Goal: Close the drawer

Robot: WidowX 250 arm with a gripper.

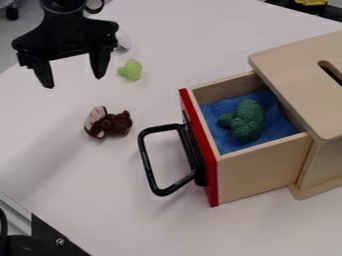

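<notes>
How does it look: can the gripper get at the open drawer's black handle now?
Probably yes. The open gripper hangs clear of the handle, which sticks out freely from the drawer's red front. Only the brown plush toy lies between, seemingly low enough to pass over.

The black two-fingered claw [72,80] hangs open at upper left, above the white table [280,229]; the red-fronted wooden drawer [262,177] with black handle stands pulled out, holding a dark green broccoli-shaped toy [246,121] on blue cloth [234,145]; a brown plush toy [115,125] lies nearby.
</notes>
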